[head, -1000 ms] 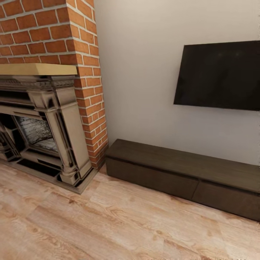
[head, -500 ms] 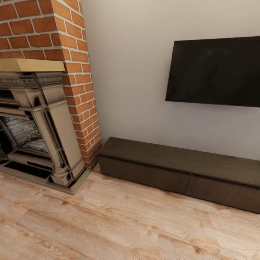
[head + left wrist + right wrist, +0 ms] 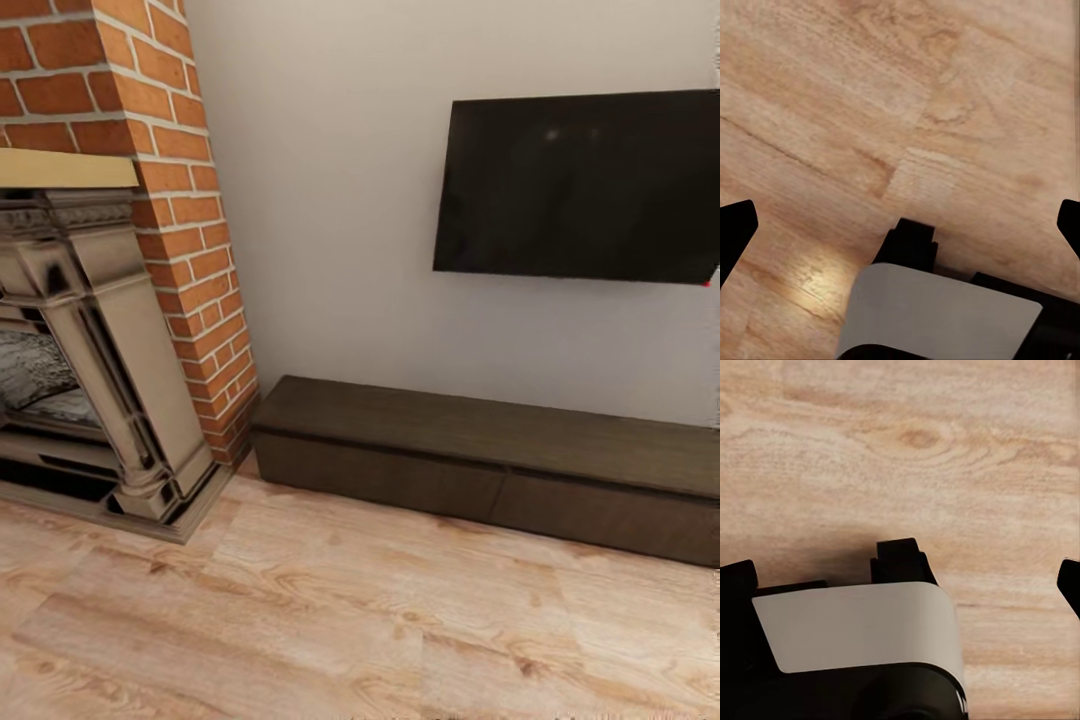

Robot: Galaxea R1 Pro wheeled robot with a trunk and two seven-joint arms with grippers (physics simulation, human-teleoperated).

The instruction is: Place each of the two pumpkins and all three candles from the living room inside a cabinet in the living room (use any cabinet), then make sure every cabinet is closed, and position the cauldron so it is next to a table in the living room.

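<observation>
Facing a pale wall with a dark TV at 2 o'clock. Lying low along the wall, shut, at 4 o'clock: the cabinet. Standing at 9 o'clock: a brick fireplace. Hanging over wood floor, fingers spread wide, gripping nothing: left gripper, right gripper.

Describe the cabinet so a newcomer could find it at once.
Start at the red brick chimney with the ornate fireplace. Right of it, a black screen hangs on the pale wall. On the floor below sits the cabinet: long, low, dark brown wood, with flat handle-less fronts, all shut.
</observation>
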